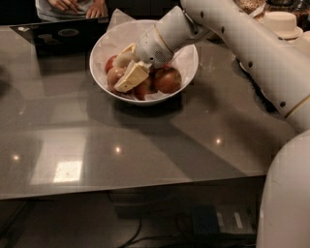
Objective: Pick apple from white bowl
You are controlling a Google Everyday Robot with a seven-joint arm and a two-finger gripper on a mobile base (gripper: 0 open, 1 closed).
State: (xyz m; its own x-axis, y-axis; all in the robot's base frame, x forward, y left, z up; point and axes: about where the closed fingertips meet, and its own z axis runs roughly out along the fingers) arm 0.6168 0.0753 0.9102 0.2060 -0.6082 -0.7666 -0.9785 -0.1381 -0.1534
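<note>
The white bowl [190,64], lined with crinkled white paper, stands at the back middle of the grey table [145,145]. It holds several red apples; one [168,80] lies at the right and another [115,75] at the left. My gripper [127,67] reaches down into the bowl from the right, among the apples. Its two cream fingers [131,77] stand apart, one above and one below, against the left apples. I cannot tell whether an apple sits between them. The wrist hides the bowl's middle.
A dark laptop [63,34] lies at the table's back left, with a person's hands [80,6] behind it. A white lidded container [282,23] stands at the back right. My white arm [252,48] crosses the right side, and my body [286,193] fills the lower right.
</note>
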